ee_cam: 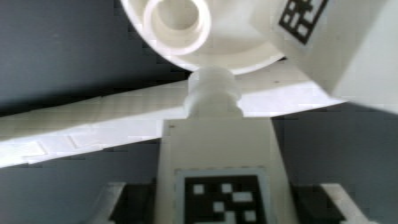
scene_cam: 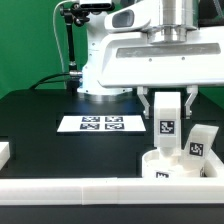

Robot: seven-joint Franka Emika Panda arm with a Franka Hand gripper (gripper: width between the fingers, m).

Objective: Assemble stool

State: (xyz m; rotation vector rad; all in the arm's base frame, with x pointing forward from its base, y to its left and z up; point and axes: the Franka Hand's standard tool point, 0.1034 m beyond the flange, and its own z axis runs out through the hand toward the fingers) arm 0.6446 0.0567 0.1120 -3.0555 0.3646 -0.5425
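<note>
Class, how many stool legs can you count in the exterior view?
2. One leg is held in the hand. The other leg stands just to the exterior view's right of it, by the seat. More may be hidden.

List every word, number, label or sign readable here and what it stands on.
No words, brands or numbers are readable.
Only square black-and-white marker tags show, as patterns without text: on the marker board, the leg in the end effector, a second leg, and the seat.

You are looking at a black table [scene_cam: 40, 125] before a green wall [scene_cam: 30, 45]. The marker board [scene_cam: 100, 123] lies flat on it, a white border rail [scene_cam: 80, 192] along its front.
</note>
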